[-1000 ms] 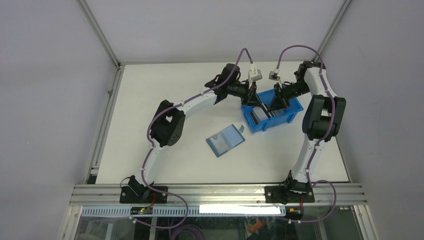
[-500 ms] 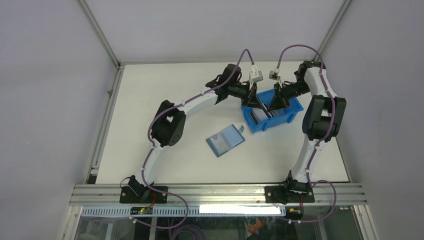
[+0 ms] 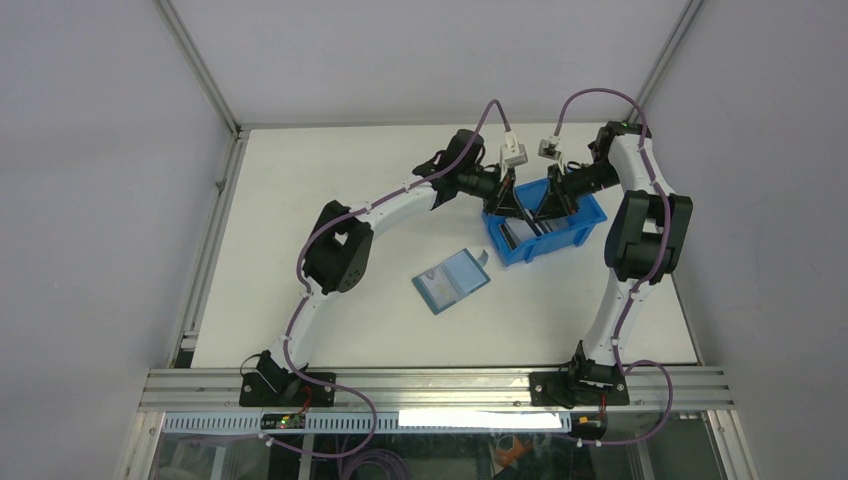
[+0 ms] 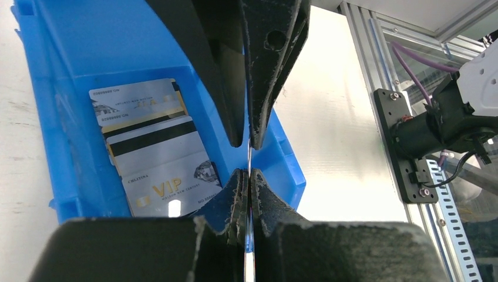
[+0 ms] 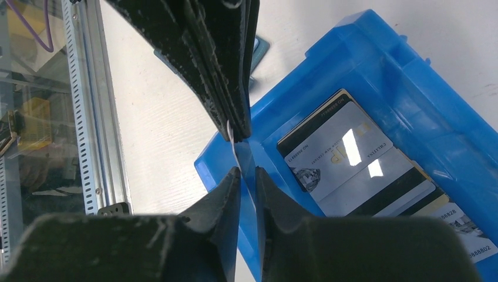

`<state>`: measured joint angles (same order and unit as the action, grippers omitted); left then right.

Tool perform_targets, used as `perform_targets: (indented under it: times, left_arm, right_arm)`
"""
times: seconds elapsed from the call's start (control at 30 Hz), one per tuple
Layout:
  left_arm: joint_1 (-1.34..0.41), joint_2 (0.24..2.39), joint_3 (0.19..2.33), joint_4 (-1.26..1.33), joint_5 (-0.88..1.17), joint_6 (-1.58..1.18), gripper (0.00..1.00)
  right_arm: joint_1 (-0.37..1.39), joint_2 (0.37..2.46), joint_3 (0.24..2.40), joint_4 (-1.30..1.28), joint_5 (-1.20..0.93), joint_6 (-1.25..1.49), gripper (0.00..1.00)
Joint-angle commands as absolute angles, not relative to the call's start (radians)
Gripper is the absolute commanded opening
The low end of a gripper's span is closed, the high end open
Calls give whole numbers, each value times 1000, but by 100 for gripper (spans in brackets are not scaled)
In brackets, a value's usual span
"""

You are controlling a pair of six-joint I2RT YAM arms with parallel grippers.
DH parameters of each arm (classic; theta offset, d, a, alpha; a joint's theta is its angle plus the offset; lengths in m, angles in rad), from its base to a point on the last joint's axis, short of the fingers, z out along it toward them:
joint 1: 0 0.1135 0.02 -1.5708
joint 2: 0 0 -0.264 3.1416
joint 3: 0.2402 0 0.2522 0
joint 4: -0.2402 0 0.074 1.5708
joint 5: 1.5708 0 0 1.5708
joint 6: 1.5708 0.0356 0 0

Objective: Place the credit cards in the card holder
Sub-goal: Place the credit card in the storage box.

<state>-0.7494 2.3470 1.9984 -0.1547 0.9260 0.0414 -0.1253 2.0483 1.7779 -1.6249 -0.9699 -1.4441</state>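
Note:
My left gripper (image 3: 522, 207) and right gripper (image 3: 546, 209) meet tip to tip over the blue bin (image 3: 590, 226). My left gripper (image 4: 249, 175) is shut on one credit card (image 4: 249, 158), seen edge-on and held upright above the bin. In the right wrist view the card's far edge (image 5: 235, 147) reaches into my right gripper (image 5: 248, 173), whose jaws stand narrowly apart around it. More silvery credit cards (image 4: 158, 158) lie flat in the bin, and they also show in the right wrist view (image 5: 352, 158). The teal card holder (image 3: 452, 281) lies open on the table, to the left of the bin and nearer the arms.
The bin's blue walls (image 4: 117, 47) close in the loose cards, right under both grippers. The aluminium frame rail (image 3: 430, 380) runs along the near table edge. White table (image 3: 320, 200) lies around the card holder.
Almost nothing. My left gripper has edged slightly toward the right gripper over the bin. The card holder has not moved.

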Motion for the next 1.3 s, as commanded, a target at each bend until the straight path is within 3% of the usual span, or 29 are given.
perform_targets:
  times: [0.0, 0.3, 0.97, 1.07, 1.17, 1.27]
  left_arm:
    - [-766, 2320, 2017, -151, 950, 95, 0]
    - [-765, 2320, 2021, -191, 942, 126, 0]
    - [-765, 2329, 2037, -198, 948, 127, 0]
    - [-767, 2329, 2037, -198, 948, 127, 0]
    - [-767, 2329, 2037, -198, 948, 127, 0]
    - [-767, 2329, 2036, -198, 946, 126, 0]
  right_arm:
    - [-119, 2004, 1801, -1664, -1033, -1463, 20]
    - [-115, 2014, 1822, -1695, -1046, -1483, 26]
    - [-81, 2028, 1839, -1761, -1034, -1546, 26]
    - [-75, 2031, 1843, -1760, -1025, -1541, 21]
    - [-72, 2034, 1846, -1762, -1015, -1533, 0]
    - [-72, 2028, 1840, -1760, -1011, -1536, 0]
